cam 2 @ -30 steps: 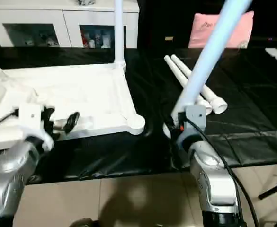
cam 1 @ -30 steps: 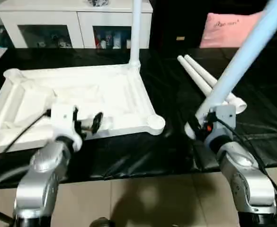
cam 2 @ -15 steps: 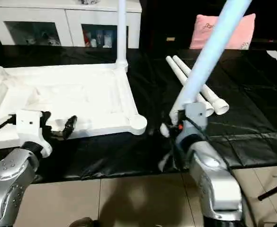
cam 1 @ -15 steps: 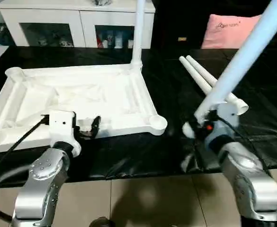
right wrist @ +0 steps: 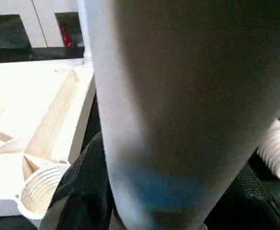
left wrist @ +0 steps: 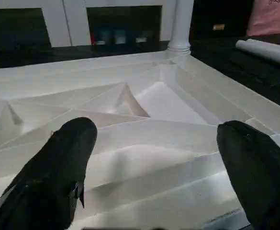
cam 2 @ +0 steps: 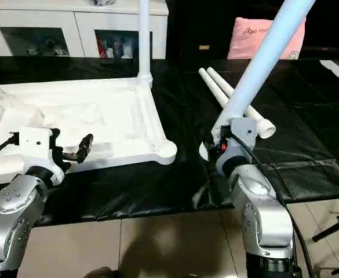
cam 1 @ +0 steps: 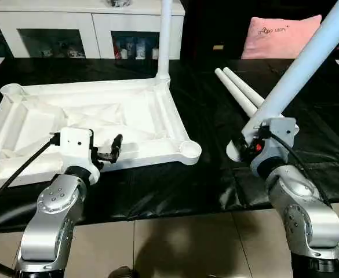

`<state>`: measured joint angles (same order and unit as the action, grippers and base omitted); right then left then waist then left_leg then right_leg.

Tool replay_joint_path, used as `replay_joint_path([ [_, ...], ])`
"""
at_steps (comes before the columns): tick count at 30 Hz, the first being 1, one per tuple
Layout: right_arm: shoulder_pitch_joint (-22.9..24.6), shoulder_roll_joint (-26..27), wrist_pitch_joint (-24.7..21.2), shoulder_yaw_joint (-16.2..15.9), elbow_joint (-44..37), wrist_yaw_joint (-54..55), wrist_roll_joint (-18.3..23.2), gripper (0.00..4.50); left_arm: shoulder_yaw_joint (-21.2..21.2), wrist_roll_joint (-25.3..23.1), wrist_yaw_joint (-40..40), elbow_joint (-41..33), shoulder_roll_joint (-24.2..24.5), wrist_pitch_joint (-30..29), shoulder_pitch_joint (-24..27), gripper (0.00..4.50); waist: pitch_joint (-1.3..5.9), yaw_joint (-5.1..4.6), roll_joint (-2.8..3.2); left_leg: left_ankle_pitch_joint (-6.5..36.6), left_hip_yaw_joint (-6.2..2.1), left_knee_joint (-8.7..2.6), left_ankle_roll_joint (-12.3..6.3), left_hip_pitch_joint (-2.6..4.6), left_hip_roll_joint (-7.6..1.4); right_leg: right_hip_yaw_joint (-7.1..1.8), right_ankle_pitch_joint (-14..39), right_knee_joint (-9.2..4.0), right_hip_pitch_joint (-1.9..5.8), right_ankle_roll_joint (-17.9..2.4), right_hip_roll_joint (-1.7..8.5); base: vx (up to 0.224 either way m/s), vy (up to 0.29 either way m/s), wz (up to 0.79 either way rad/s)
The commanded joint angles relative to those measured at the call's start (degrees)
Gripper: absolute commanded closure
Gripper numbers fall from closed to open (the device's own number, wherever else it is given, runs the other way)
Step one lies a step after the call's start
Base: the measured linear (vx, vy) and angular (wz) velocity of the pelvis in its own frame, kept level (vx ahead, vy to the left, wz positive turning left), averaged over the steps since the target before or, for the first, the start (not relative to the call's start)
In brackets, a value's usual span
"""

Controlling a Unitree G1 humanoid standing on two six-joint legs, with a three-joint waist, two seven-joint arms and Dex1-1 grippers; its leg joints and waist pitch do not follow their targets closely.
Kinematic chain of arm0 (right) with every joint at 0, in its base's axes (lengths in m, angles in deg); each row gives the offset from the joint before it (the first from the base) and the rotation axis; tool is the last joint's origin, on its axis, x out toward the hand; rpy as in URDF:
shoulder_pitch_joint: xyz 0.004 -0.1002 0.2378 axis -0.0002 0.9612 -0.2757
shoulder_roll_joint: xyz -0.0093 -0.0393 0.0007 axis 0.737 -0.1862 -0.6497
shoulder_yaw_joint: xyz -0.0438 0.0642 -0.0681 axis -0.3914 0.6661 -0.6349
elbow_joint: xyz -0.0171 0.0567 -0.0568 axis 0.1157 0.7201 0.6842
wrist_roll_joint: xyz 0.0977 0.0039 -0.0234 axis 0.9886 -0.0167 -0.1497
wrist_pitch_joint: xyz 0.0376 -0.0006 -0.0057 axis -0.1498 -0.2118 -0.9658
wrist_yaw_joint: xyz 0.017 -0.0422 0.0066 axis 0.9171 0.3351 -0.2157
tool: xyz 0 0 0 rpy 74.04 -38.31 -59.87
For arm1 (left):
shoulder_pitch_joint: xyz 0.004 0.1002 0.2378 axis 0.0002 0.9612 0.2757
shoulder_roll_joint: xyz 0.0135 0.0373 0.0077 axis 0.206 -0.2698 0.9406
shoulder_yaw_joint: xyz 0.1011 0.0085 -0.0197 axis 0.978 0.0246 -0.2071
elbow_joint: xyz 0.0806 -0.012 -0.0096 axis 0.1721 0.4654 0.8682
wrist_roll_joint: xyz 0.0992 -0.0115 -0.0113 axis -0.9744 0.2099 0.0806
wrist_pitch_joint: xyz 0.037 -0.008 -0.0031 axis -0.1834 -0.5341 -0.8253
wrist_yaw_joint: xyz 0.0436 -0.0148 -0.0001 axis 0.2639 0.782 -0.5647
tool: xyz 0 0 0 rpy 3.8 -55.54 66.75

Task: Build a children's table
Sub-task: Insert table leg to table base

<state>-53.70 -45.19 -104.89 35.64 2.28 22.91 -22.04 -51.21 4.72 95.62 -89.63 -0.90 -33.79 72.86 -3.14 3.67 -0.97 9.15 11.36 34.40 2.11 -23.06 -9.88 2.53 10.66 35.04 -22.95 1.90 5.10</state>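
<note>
A white tube leg (cam 1: 299, 72) was gripped by the right tool (cam 1: 251, 145); the left tool (cam 1: 108, 153) was spread wide, empty, over the tabletop (cam 1: 88, 116).

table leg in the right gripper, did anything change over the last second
The right gripper, shut on the table leg, rose slightly; the leg leans as before. The left gripper stayed open at the tabletop near edge. The standing leg and two lying legs are unchanged.
</note>
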Motion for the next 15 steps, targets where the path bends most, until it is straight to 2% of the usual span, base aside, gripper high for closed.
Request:
replay_joint_path([
  [1,0.61,-2.92,0.95,-2.32,-0.22,1.1,-4.78,2.56,0.2,0.33,0.17,0.64,0.04,-0.76,-1.64,0.0,3.57,0.02,0.18,18.36,-1.85,-4.94,3.34,1.87,-2.69,-2.14,15.64,-4.6,1.04,-4.65,2.24,0.0,0.0,0.0],
  [4,0.74,-3.66,2.46,-2.82,-0.59,0.8,-5.52,2.56,0.33,0.0,0.01,1.53,0.1,-0.66,-2.61,0.0,3.57,-0.11,0.32,18.66,-1.73,-4.81,3.61,1.95,-2.54,-2.23,15.6,-4.71,1.03,-4.64,2.21,0.0,0.0,0.0],
  [5,0.82,-3.55,2.68,-2.36,-1.03,0.83,-5.16,2.56,0.37,-0.05,-0.04,1.8,0.02,-0.58,-2.93,0.0,3.56,-0.16,0.39,18.82,-1.8,-4.81,3.52,1.86,-2.52,-2.22,15.72,-4.68,1.13,-4.69,2.28,0.0,0.0,0.0],
  [7,1.38,-4.01,2.39,-1.3,-1.44,1.86,-5.65,2.56,0.75,-0.71,-0.06,2.5,0.07,-0.36,-3.49,0.0,3.59,-0.34,0.92,19.33,-1.89,-4.8,3.47,1.94,-2.51,-2.18,15.63,-4.76,1.07,-4.8,2.13,0.0,0.0,0.0],
  [8,1.59,-4.1,2.34,-1.06,-1.5,2.0,-5.68,2.56,0.83,-0.83,-0.03,2.55,0.09,-0.37,-3.54,0.0,3.6,-0.43,0.74,19.43,-1.89,-4.84,3.48,1.92,-2.52,-2.17,15.48,-4.79,1.13,-4.79,2.08,0.0,0.0,0.0],
  [10,2.58,-2.65,3.32,1.79,-1.81,2.71,-3.69,2.56,1.09,-0.98,0.44,2.65,0.29,-0.39,-3.78,0.0,3.69,-0.37,1.11,19.97,-1.97,-4.84,3.44,1.99,-2.57,-2.16,14.47,-4.66,1.19,-5.44,2.16,0.0,0.0,0.0],
  [11,2.58,-2.65,3.32,1.79,-1.81,2.71,-3.69,2.56,1.09,-0.98,0.44,2.65,0.29,-0.39,-3.78,0.0,3.72,-0.44,0.99,20.0,-1.94,-4.83,3.37,1.97,-2.57,-2.14,14.14,-4.69,1.19,-5.62,2.1,0.0,0.0,0.0],
  [12,2.72,-0.8,4.17,3.92,-1.66,1.75,-0.21,2.56,1.07,-1.14,0.72,3.29,0.52,-0.22,-4.09,0.0,3.75,-0.4,1.64,20.54,-2.0,-4.86,3.24,2.09,-2.51,-2.12,13.77,-4.59,1.16,-6.04,2.1,0.0,0.0,0.0],
  [13,2.92,-0.05,4.59,4.25,-1.91,0.93,1.54,2.56,0.83,-1.15,0.87,3.85,0.64,-0.05,-4.33,0.0,3.66,-0.45,2.08,21.55,-2.13,-4.87,3.24,2.11,-2.48,-2.06,14.41,-4.64,1.1,-6.16,2.12,0.0,0.0,0.0],
  [14,2.92,-0.05,4.59,4.25,-1.91,0.93,1.54,2.56,0.83,-1.15,0.87,3.85,0.64,-0.05,-4.33,0.0,3.63,-0.59,1.64,22.01,-2.03,-4.9,3.11,2.08,-2.48,-2.03,14.83,-4.9,1.13,-6.03,2.01,0.0,0.0,0.0],
  [15,2.97,-0.51,3.67,3.41,-2.24,1.9,-0.14,2.56,0.67,-0.95,0.85,4.1,0.49,-0.18,-4.64,0.0,3.67,-0.52,1.64,21.79,-2.08,-4.87,3.12,2.05,-2.47,-2.02,15.26,-4.8,1.22,-6.08,2.06,0.0,0.0,0.0],
])
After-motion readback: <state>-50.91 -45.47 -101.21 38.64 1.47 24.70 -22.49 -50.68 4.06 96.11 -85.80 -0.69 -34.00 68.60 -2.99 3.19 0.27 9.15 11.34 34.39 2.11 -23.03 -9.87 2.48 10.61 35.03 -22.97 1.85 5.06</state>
